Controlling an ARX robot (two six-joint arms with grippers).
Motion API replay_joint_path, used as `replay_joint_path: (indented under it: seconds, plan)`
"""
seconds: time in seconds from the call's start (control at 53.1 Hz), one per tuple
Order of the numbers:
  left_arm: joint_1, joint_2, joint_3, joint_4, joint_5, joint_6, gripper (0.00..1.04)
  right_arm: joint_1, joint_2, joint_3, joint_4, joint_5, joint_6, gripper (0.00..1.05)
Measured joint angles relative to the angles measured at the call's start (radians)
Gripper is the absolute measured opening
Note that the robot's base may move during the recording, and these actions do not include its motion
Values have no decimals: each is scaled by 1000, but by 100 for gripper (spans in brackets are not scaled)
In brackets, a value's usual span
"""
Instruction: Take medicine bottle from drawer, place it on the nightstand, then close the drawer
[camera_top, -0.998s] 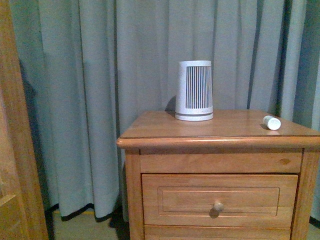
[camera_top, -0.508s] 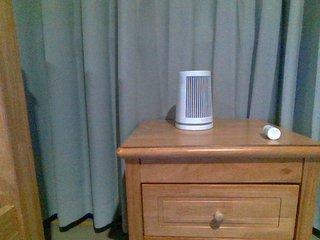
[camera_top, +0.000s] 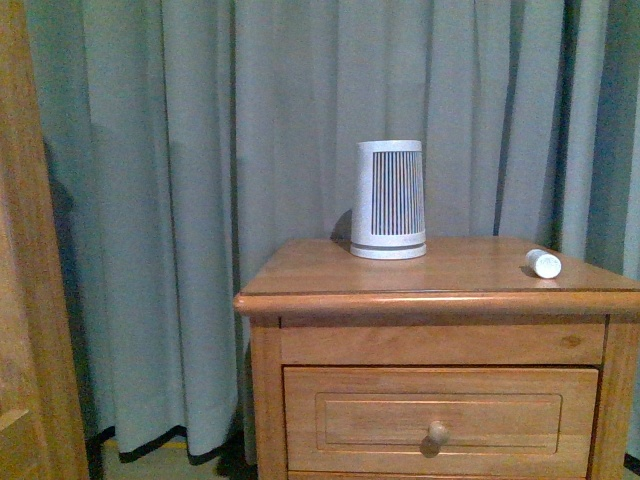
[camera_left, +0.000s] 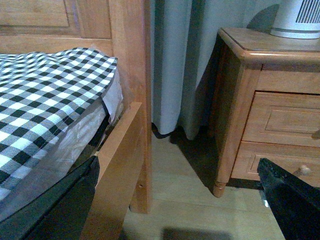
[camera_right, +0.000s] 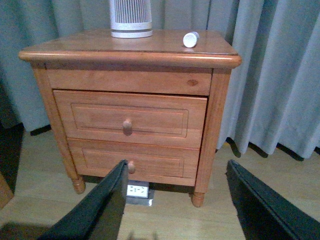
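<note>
Nothing shifted in the last half second beyond the earlier camera rise settling, medicine bottle (camera_top: 543, 263) lying on its side near the nightstand's (camera_top: 300, 275) right edge, top drawer (camera_right: 129, 118) looks shut, both pincers (camera_right: 172, 200) (camera_left: 175, 200) spread apart, empty, well back, so task looks done.

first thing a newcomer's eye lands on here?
Probably the tall white ribbed device standing upright toward the back of the nightstand top, bright against the grey curtain. Next, the tiny medicine bottle lying on its side near the top's right edge. In the left wrist view, a black-and-white checked bedcover stands out.
</note>
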Motion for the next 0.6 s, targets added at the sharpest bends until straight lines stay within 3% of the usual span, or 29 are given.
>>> replay_joint_path:
  seconds: [0.169,0.603]
  plan:
    - [0,0,0,0,0,0,98,0,0,0,0,0,0,99]
    - [0,0,0,0,0,0,98,0,0,0,0,0,0,98]
